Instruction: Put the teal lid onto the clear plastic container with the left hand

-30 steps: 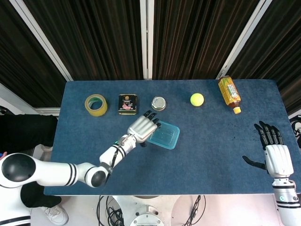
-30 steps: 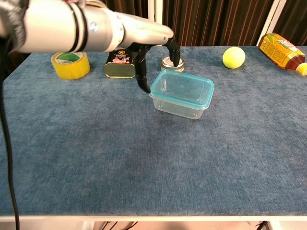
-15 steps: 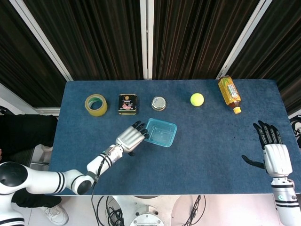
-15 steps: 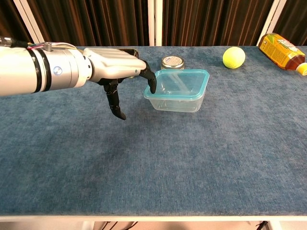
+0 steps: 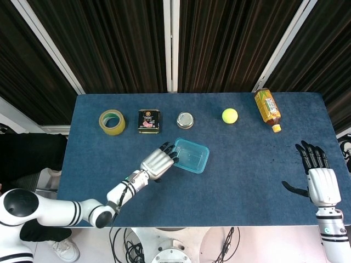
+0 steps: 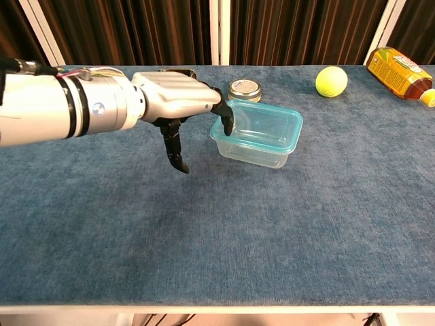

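The teal lid (image 5: 192,155) (image 6: 266,125) lies on top of the clear plastic container (image 6: 253,152) near the table's middle, turned a little askew. My left hand (image 5: 158,162) (image 6: 178,102) reaches in from the left, palm down with fingers spread. Its fingertips (image 6: 226,123) touch the lid's left edge, while the thumb hangs down apart from the container. It holds nothing. My right hand (image 5: 318,178) hovers open at the table's right front edge, seen only in the head view.
Along the back of the blue table stand a yellow tape roll (image 5: 112,121) (image 6: 100,90), a black and gold tin (image 5: 148,121), a small round metal tin (image 5: 185,120) (image 6: 245,88), a tennis ball (image 5: 230,115) (image 6: 331,81) and a lying tea bottle (image 5: 267,109) (image 6: 401,73).
My left hand drew back toward the front left, then pushed slightly right again. The lidded container turned square, then skewed again and shifted a little right. The right hand stayed put.
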`<move>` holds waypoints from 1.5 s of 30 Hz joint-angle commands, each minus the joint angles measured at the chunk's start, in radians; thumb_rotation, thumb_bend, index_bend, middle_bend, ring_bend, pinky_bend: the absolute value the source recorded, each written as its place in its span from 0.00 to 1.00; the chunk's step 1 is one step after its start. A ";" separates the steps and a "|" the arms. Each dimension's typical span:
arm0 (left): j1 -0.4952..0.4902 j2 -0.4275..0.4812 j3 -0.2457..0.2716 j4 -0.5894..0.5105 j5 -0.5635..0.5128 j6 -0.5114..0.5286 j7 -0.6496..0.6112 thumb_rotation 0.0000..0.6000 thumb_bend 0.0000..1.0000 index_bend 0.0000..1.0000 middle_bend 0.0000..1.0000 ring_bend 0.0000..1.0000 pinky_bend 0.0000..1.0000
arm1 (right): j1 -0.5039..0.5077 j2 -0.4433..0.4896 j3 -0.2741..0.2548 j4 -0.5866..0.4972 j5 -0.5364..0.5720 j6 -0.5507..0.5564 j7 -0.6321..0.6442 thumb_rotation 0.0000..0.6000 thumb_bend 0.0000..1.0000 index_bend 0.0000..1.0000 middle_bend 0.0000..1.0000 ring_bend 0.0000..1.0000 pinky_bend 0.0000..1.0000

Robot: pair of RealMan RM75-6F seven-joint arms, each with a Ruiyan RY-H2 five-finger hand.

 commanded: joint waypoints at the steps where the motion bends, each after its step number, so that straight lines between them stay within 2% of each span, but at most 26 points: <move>1: -0.006 -0.019 0.001 0.012 -0.021 0.003 0.028 1.00 0.05 0.28 0.19 0.00 0.02 | -0.001 0.000 0.000 0.002 -0.001 0.002 0.003 1.00 0.03 0.00 0.00 0.00 0.00; 8: -0.010 -0.027 -0.004 0.009 -0.055 0.011 0.063 1.00 0.05 0.28 0.19 0.00 0.02 | -0.005 0.000 -0.001 0.007 -0.003 0.008 0.009 1.00 0.03 0.00 0.00 0.00 0.00; 15: -0.023 -0.011 -0.071 -0.005 -0.045 0.019 0.031 1.00 0.05 0.28 0.19 0.00 0.02 | -0.009 0.001 -0.001 0.006 -0.005 0.015 0.008 1.00 0.03 0.00 0.00 0.00 0.00; 23: -0.091 -0.058 -0.128 0.095 -0.150 -0.028 0.058 1.00 0.05 0.27 0.18 0.00 0.02 | -0.011 0.000 -0.001 0.007 -0.003 0.015 0.010 1.00 0.03 0.00 0.00 0.00 0.00; 34: -0.143 -0.113 -0.105 0.185 -0.286 -0.054 0.120 1.00 0.05 0.27 0.18 0.00 0.02 | -0.013 -0.006 -0.001 0.027 0.001 0.013 0.029 1.00 0.03 0.00 0.00 0.00 0.00; 45: -0.167 -0.132 -0.086 0.190 -0.325 -0.053 0.148 1.00 0.05 0.27 0.18 0.00 0.02 | -0.014 -0.010 -0.001 0.037 0.000 0.015 0.037 1.00 0.03 0.00 0.00 0.00 0.00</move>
